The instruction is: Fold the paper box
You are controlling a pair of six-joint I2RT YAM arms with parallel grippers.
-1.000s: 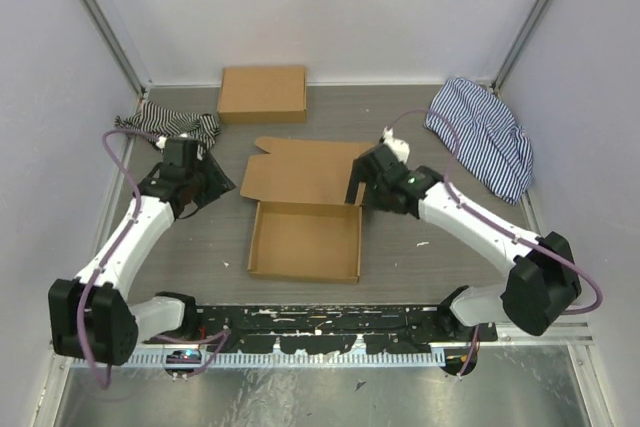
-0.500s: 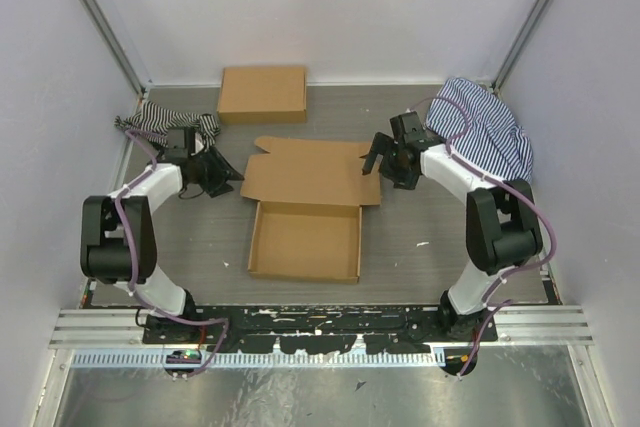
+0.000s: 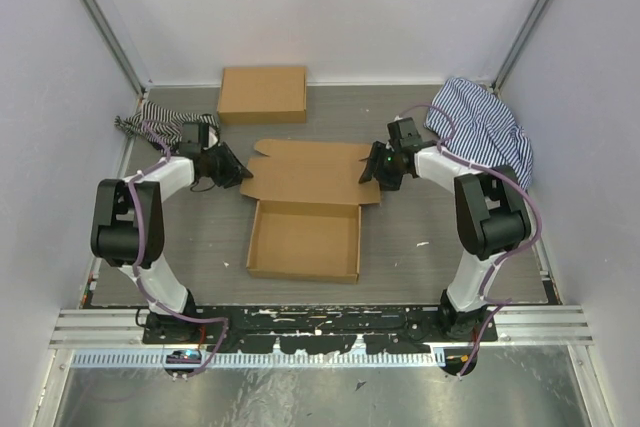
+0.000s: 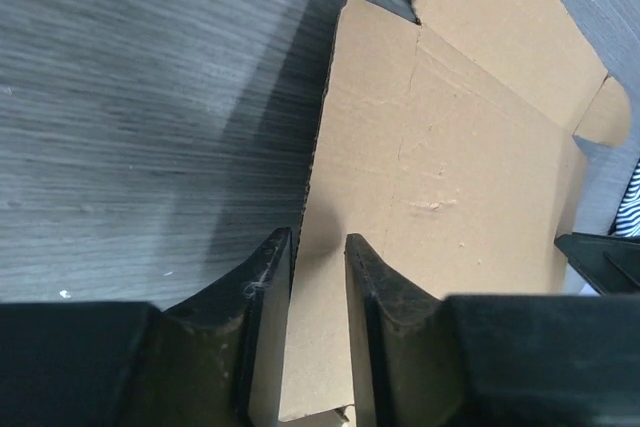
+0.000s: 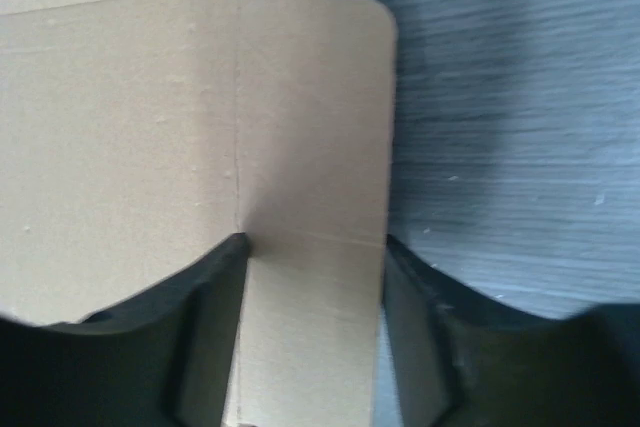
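Observation:
The paper box lies mid-table as a shallow brown tray (image 3: 305, 240), its lid (image 3: 310, 172) open and flat behind it. My left gripper (image 3: 240, 174) is at the lid's left edge. In the left wrist view its open fingers (image 4: 318, 247) stand narrowly apart over that edge (image 4: 312, 177), with the left fingertip (image 4: 272, 267) just outside it. My right gripper (image 3: 370, 169) is at the lid's right side flap. In the right wrist view its open fingers (image 5: 312, 242) span the flap (image 5: 312, 147) from the fold line to the outer edge.
A second closed brown cardboard box (image 3: 262, 94) sits at the back left. One striped cloth (image 3: 150, 125) lies behind the left arm and a larger one (image 3: 485, 132) at the back right. Side walls stand close on both sides.
Both arms have come down toward the lid. The left gripper has moved right to the lid's left edge, the right one has settled on the right flap, and both jaws have narrowed.

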